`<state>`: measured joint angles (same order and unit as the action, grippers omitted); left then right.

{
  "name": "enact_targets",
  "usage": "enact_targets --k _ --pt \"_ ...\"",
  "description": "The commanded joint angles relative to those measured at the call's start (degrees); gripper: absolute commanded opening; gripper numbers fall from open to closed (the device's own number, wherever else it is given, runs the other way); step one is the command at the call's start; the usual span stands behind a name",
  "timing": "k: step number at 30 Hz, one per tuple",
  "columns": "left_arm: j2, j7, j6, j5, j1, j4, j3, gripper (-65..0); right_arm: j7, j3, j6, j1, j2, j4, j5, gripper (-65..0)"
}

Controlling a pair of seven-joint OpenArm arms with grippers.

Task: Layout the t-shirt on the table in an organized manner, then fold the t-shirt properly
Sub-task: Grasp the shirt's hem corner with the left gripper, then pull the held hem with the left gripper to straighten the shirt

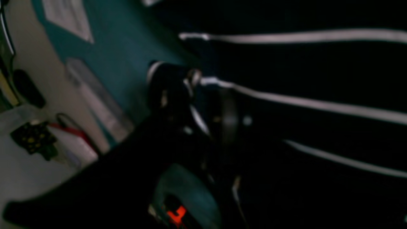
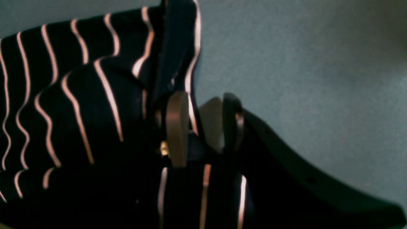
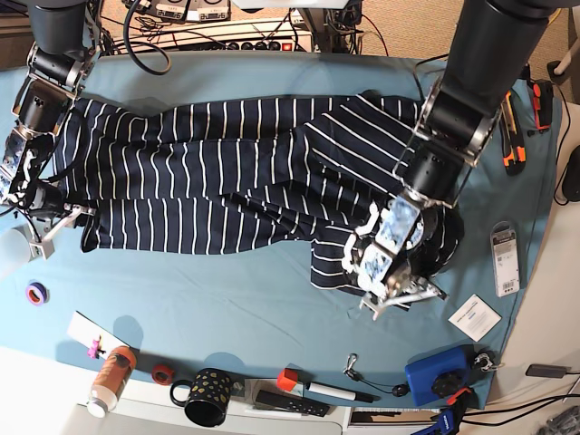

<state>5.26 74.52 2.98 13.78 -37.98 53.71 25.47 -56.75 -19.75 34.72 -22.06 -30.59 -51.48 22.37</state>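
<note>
A soft, limp navy-blue t-shirt with thin white stripes (image 3: 227, 172) lies spread across the teal-clothed bench (image 3: 227, 308); the right pincer (image 2: 198, 127) is part open over its hem, while the left pincer's (image 3: 385, 272) state is unclear, best gripping edges.

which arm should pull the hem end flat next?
Right, probably. Its tool is part open over the t-shirt edge at the table's side, with open cloth beyond. The left tool sits over the bunched sleeve end; its grip is unclear.
</note>
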Motion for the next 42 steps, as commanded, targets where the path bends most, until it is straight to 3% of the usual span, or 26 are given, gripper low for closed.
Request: enact_targets --k 1,7,13,15,23,26,28,32,36,38,42 --pt "0.13 1.29 0.52 1.6 -3.17 0.7 -0.15 -43.1 1.29 -0.22 0.15 -1.44 -1.46 -1.01 0.57 -46.3" --pt "-0.66 3.02 3.65 1.66 -8.76 0.7 -0.15 -43.1 1.84 -0.22 0.15 -1.44 -1.46 -1.01 0.57 -46.3" --pt "-0.76 -0.48 4.28 1.4 -12.79 0.68 -0.15 -43.1 2.12 -0.22 0.17 -1.42 -1.46 -1.01 0.57 -46.3" --pt "-0.79 -0.48 1.81 -0.39 -13.51 0.68 -0.15 -43.1 2.1 -0.22 0.15 -1.42 -1.46 -1.01 0.57 -46.3" --pt "-0.61 -2.99 -14.58 -16.04 -14.6 0.5 -0.15 -43.0 2.12 -0.22 0.15 -1.42 -1.44 -1.01 0.57 -46.3" --pt "-0.55 -4.35 -17.99 -17.46 -14.6 0.42 -0.15 -41.9 2.14 -0.22 0.15 -1.44 -1.46 -1.01 0.57 -46.3" --pt "-0.26 -7.06 -19.71 -17.53 -14.64 0.39 -0.15 -37.7 2.12 -0.22 0.15 -1.42 -1.46 -1.01 0.57 -46.3" --pt "0.96 -12.63 -21.09 -17.33 -14.73 -2.38 -0.15 -31.9 2.08 -0.22 0.15 -1.42 -1.46 -1.01 0.55 -46.3" --pt "2.62 -19.26 -20.11 -13.18 -14.75 -9.05 -0.15 -31.4 2.03 -0.22 0.15 -1.42 -1.46 -1.01 0.55 -46.3" --pt "3.56 -19.63 -18.08 -12.5 -14.73 -11.82 -0.15 -31.4 1.99 -0.22 0.17 -1.42 -1.46 -1.01 0.55 -46.3" --pt "5.35 -19.45 -17.86 -14.67 -14.73 -14.53 -0.15 -31.4 2.05 -0.22 0.15 -1.42 -1.44 -1.01 0.57 -46.3"
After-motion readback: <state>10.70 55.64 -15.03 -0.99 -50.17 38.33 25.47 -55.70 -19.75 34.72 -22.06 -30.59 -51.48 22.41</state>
